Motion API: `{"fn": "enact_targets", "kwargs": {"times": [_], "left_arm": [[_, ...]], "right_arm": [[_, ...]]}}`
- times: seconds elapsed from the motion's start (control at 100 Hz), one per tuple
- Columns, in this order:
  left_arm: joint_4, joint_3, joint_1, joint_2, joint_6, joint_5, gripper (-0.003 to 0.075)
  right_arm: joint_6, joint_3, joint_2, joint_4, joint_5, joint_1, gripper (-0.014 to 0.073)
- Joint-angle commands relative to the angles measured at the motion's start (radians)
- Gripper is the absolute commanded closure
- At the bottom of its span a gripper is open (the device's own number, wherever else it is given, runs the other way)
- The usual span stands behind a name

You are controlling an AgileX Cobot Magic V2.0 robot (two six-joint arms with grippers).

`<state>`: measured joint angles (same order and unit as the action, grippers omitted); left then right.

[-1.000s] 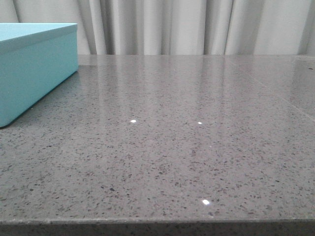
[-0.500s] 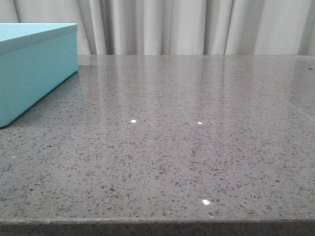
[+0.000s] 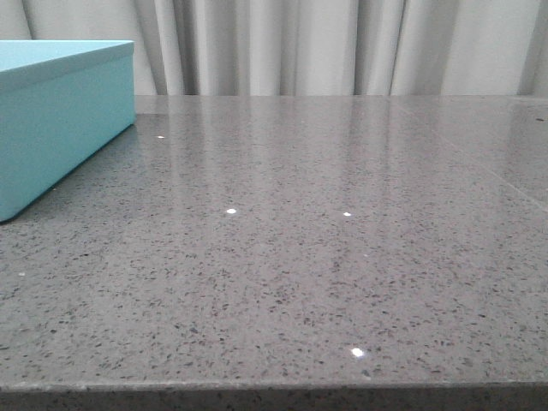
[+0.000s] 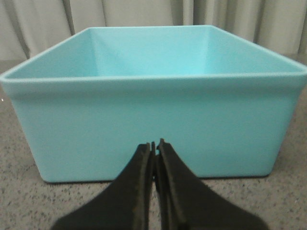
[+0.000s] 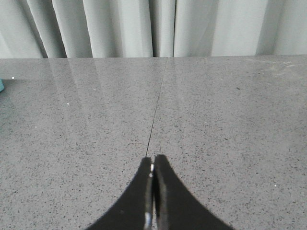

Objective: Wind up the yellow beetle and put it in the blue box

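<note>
The blue box (image 3: 60,120) stands at the far left of the grey table in the front view. In the left wrist view the blue box (image 4: 153,129) fills the frame, open at the top, and only the upper part of its inside shows, bare. My left gripper (image 4: 154,144) is shut and empty, low over the table just in front of the box's near wall. My right gripper (image 5: 153,159) is shut and empty over bare table. The yellow beetle is not in any view. Neither gripper shows in the front view.
The grey speckled stone table (image 3: 325,257) has a thin seam (image 5: 156,110) running away from my right gripper. Pale curtains (image 3: 342,43) hang behind the table's far edge. The table's near edge runs along the bottom of the front view.
</note>
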<state>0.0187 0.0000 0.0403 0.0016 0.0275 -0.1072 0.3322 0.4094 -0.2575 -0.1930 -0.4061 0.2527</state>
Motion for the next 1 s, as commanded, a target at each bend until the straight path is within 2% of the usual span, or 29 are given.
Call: {"fn": "enact_targets", "kwargs": {"times": [0.0,0.14,0.99], "left_arm": [[0.026,0.022,-0.002,-0.04,0.003,0.034,0.0739],[0.026,0.022,-0.002,-0.039,0.003,-0.001,0.0739],[0.026,0.022,-0.002,-0.039,0.003,0.009,0.0739]], "right_arm": [[-0.01,0.025,-0.007,-0.02,0.081,0.002,0.0662],[-0.01,0.025,-0.007,-0.02,0.078,0.002,0.0662],[-0.01,0.025,-0.007,-0.02,0.08,0.002,0.0662]]}}
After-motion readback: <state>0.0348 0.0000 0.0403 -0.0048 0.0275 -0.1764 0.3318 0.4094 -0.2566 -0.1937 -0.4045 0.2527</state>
